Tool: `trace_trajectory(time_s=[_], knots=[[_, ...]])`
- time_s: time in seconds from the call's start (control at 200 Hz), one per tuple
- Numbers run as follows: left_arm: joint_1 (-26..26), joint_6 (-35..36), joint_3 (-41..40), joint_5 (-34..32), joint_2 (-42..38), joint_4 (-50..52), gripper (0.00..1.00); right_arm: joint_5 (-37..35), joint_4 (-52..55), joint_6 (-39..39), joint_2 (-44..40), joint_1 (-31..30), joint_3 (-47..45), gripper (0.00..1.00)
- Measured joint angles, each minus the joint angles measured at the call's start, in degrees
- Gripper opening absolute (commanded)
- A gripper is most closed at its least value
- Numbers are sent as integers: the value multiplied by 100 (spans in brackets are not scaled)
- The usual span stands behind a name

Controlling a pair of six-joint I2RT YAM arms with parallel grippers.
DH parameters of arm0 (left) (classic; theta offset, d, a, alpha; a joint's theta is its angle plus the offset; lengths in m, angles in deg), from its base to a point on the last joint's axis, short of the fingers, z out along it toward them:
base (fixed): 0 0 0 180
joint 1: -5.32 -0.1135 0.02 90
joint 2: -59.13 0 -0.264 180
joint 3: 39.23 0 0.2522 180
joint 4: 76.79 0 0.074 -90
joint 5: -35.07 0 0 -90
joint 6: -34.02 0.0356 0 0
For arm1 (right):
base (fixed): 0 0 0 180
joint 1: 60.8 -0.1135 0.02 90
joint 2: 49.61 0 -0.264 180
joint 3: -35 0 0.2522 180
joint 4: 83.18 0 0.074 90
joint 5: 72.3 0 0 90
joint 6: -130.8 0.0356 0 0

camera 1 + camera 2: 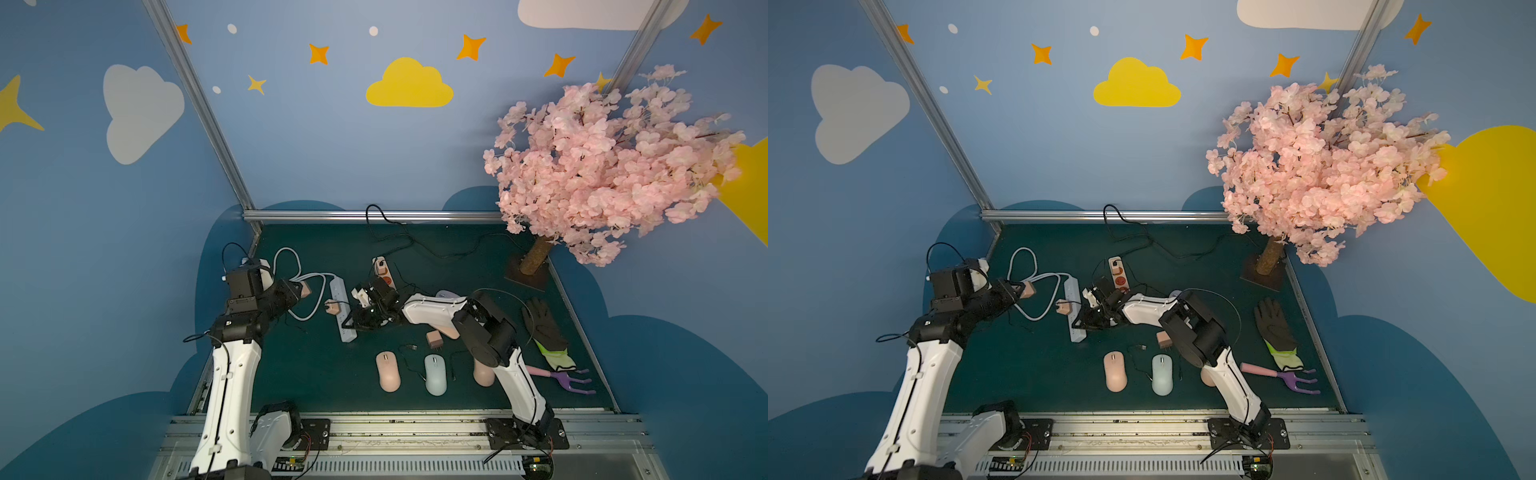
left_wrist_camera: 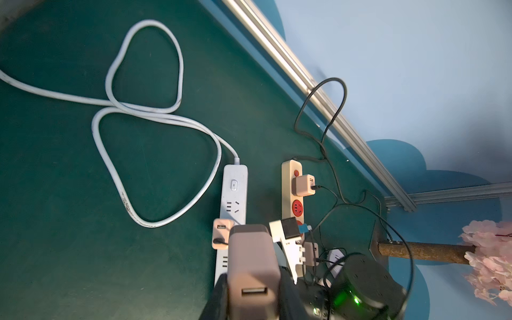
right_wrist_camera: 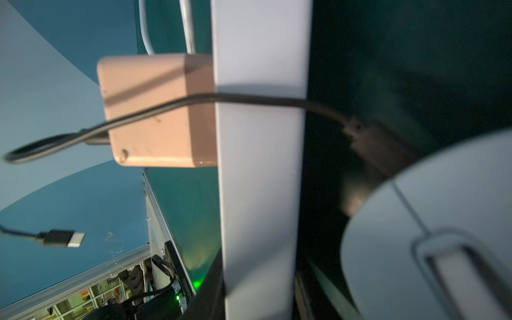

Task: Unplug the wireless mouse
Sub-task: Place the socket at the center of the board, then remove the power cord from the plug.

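My left gripper (image 1: 303, 289) (image 2: 253, 291) is shut on a pink USB charger (image 2: 253, 271), held off the mat with its socket empty. My right gripper (image 1: 353, 323) (image 3: 260, 277) is shut on the near end of the white power strip (image 1: 341, 299) (image 3: 260, 138). A second pink charger (image 1: 332, 308) (image 3: 155, 110) sits plugged in that strip. Its black cable (image 3: 249, 99) runs to the front of a pale mouse (image 3: 443, 235). A loose USB plug (image 3: 63, 238) hangs free. A pink mouse (image 1: 387, 371) and a blue mouse (image 1: 435, 374) lie near the front.
A cream and orange power strip (image 1: 382, 270) with its own charger (image 2: 303, 184) lies behind the right gripper. The white cord (image 2: 144, 110) loops at the left. A blossom tree (image 1: 602, 166), glove (image 1: 542, 324) and small rake (image 1: 569, 378) stand on the right.
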Motion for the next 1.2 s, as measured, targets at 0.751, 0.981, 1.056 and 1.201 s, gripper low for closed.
trace_trajectory(time_s=[0.751,0.981,1.056,1.201], knots=[[162,122,332,846,-205,791,4,-903,850,-1126,-2476,-358,-739,61],[1316,111,654,1392,229,763,4,-1954,964,-2039,-4559,-525,-2240,77],[1753,114,761,1558,328,732,4,-2424,964,-2396,-5171,-501,-2693,78],[2424,127,881,1792,492,595,4,-2914,1172,-3182,-6247,-404,-3217,83]])
